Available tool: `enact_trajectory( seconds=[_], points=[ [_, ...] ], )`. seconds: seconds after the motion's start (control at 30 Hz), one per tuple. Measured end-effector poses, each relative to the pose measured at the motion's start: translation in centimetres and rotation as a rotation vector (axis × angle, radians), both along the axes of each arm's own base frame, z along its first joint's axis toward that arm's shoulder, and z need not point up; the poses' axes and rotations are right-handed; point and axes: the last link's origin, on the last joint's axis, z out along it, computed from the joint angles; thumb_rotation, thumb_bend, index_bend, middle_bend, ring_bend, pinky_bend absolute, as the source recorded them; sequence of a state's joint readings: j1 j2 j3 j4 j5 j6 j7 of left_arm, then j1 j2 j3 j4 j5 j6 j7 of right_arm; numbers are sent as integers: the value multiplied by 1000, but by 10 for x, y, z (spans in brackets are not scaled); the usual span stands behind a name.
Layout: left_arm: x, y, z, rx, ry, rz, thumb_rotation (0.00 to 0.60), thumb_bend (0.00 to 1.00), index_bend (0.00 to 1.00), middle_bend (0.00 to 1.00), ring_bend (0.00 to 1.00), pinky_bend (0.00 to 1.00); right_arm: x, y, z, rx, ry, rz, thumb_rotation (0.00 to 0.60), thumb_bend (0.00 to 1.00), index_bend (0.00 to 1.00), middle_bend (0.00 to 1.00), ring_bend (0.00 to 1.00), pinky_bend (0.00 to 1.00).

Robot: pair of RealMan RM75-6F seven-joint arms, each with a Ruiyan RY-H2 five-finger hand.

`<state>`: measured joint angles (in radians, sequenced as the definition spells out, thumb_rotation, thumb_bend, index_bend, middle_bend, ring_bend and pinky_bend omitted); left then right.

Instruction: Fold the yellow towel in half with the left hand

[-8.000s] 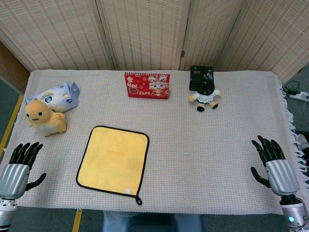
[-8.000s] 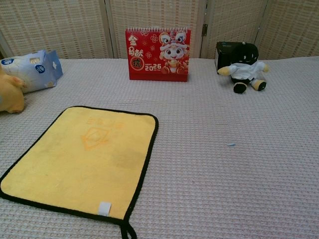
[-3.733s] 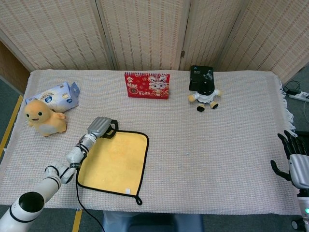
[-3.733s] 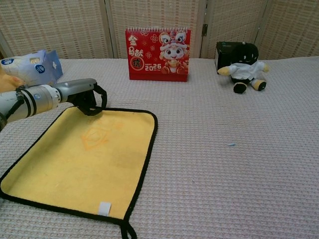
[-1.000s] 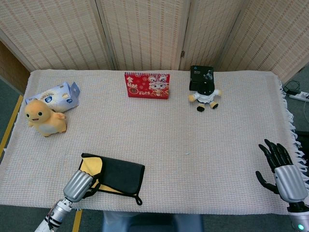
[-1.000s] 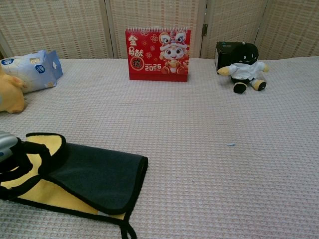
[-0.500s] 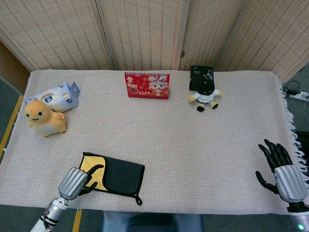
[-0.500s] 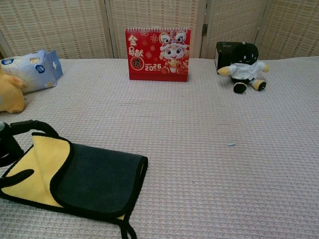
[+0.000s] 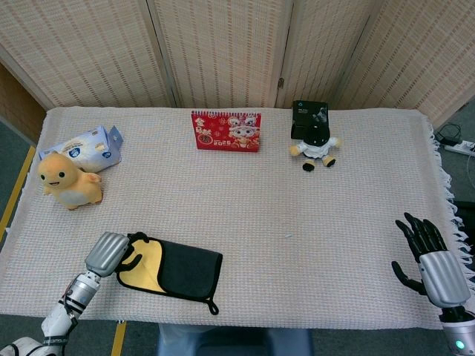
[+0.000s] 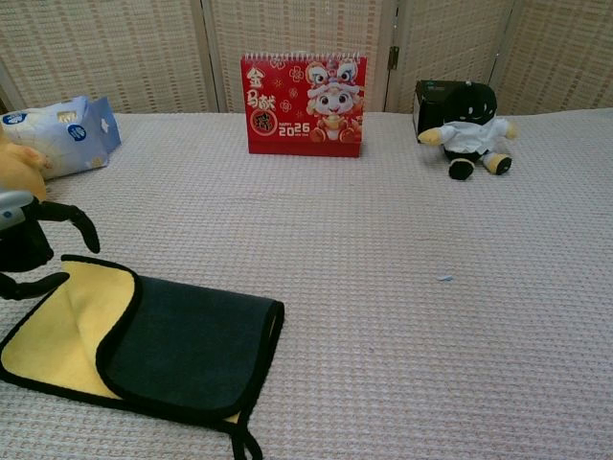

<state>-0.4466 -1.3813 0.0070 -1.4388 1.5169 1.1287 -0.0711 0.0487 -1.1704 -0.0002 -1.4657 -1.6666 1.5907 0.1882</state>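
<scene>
Yellow towel with black trim (image 9: pixel 169 268) lies folded at the table's near left, dark underside up. I see my left hand (image 9: pixel 110 254) just left of it, fingers apart and holding nothing. My right hand (image 9: pixel 433 259) hangs spread wide at the near right.

Towel (image 9: pixel 174 269): soft matt cloth, yellow face, dark grey back, black stitched edging. Table cover (image 9: pixel 260 200): rough waffle-weave fabric, matt. Left hand (image 9: pixel 108 254): brushed silver metal back, black matt fingers. Calendar (image 9: pixel 226 130): glossy printed card. Screen (image 9: pixel 223 44) behind: woven reed.
</scene>
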Motion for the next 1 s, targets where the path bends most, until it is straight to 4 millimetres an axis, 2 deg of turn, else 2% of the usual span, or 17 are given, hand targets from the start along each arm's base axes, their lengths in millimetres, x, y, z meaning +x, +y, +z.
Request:
enact_trajectory(
  seconds=[0.2, 0.5, 1.0],
  points=[
    [7, 23, -6, -46, 30, 34, 600, 460, 400, 1000, 1000, 1000, -2, -1, 1, -4, -1, -10, 600, 441, 0, 0, 0, 0],
    [2, 44, -14, -50, 47, 59, 600, 460, 415, 1000, 1000, 1000, -5, -4, 3, -8, 0, -26, 600, 441, 0, 0, 0, 0],
    [-6, 47, -21, -87, 69, 88, 600, 460, 445, 1000, 1000, 1000, -7, -6, 3, -11, 3, -36, 600, 441, 0, 0, 0, 0]
  ],
)
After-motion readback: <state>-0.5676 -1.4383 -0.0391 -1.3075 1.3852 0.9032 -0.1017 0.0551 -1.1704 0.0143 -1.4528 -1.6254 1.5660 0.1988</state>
